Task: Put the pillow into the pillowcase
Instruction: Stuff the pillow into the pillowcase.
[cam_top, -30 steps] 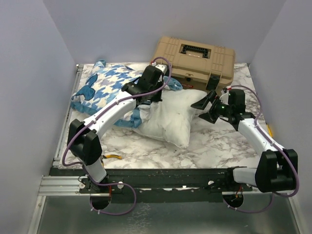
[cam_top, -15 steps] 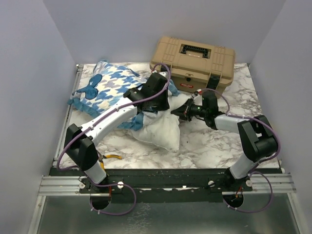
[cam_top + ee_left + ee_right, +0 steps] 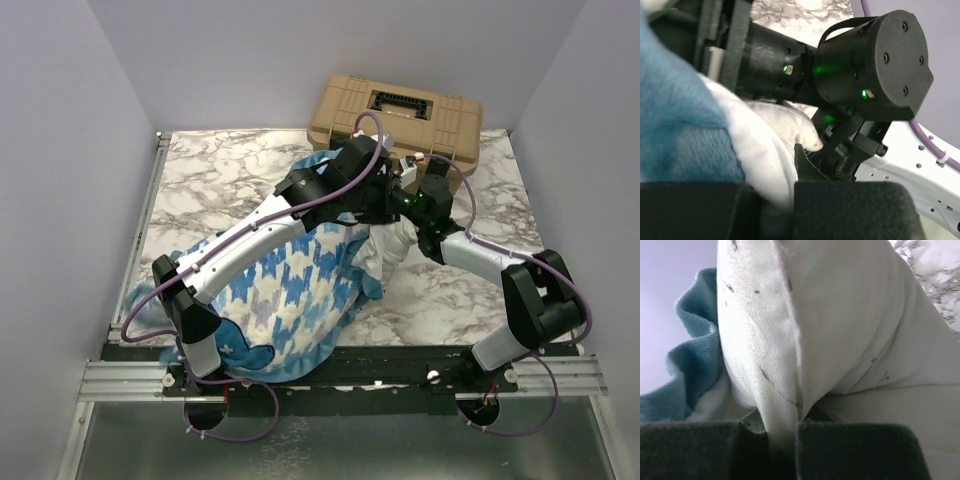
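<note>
Pillow (image 3: 388, 248) shows as a white bulge near the middle of the desk (image 3: 220, 180), its left part covered by the pillowcase (image 3: 290, 290). We hold a folded seam of it pinched in our right claw (image 3: 782, 440). The pillowcase drapes under our left arm (image 3: 250, 235) down to the desk's near edge, houndstooth side out. Our left claw (image 3: 776, 200) is pressed together on white cloth edged by blue plush, the pillowcase's rim. Behind both claws stands a tan box (image 3: 400, 110).
</note>
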You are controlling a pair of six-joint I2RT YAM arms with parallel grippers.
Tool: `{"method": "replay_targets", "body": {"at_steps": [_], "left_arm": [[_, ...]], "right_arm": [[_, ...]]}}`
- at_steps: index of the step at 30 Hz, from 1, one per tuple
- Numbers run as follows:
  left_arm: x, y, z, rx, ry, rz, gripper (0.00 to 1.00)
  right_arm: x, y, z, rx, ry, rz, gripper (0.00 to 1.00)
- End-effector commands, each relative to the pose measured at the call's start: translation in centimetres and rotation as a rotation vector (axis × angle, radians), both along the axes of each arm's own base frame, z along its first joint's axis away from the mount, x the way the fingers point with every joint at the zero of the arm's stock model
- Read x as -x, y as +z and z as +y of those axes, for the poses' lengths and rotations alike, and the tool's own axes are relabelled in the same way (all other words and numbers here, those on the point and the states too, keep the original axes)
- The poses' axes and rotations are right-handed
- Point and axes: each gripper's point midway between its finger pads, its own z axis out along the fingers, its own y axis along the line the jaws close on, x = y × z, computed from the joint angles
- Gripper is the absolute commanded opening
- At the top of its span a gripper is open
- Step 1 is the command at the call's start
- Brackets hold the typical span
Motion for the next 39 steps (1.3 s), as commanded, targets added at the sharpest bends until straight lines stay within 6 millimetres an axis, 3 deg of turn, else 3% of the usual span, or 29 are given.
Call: {"method": "replay_targets", "body": {"at_steps": [1,7,11,15,19,24,27,32,37,39], "left_arm": [[1.4,11.1,-5.1,0.342,-0.113,-0.160,0.00],[-5.2,15.4,-0.2,0.393,0.111,-0.275,0.00],[-6.7,20.4,0.5,0.496,0.137,-0.374,0.00],[-6.3,24.8,-1.8,0.681,0.059,-0.371,0.00],[-4.3,28.9,-4.4,0.954,-0.082,-0.301,0.00],[-1.1,33.5,-5.5,1.210,-0.133,-0.274,0.00],[-0.5,34.4,-5.5,1.284,-0.148,-0.240,0.00],[-1.5,34.0,-4.5,1.259,-0.108,-0.224,0.00],[-3.2,33.6,-1.6,1.197,-0.090,-0.243,0.00],[-5.1,32.2,0.3,1.125,-0.039,-0.264,0.00]], "right_arm": [[1.1,3.8,1.5,-0.062,-0.047,-0.080,0.00],[3.4,5.1,0.7,-0.045,-0.014,-0.079,0.00],[5.4,8.0,0.3,-0.049,0.030,-0.132,0.00],[6.8,11.8,0.0,-0.048,0.056,-0.222,0.00],[7.3,15.3,0.4,-0.050,0.093,-0.330,0.00],[6.9,17.0,1.6,-0.026,0.078,-0.406,0.00],[7.8,17.2,4.0,-0.041,0.141,-0.436,0.00],[10.4,17.0,6.9,-0.087,0.260,-0.460,0.00],[12.3,17.1,6.0,-0.144,0.309,-0.456,0.00],[12.5,17.2,5.0,-0.116,0.285,-0.470,0.00]]}}
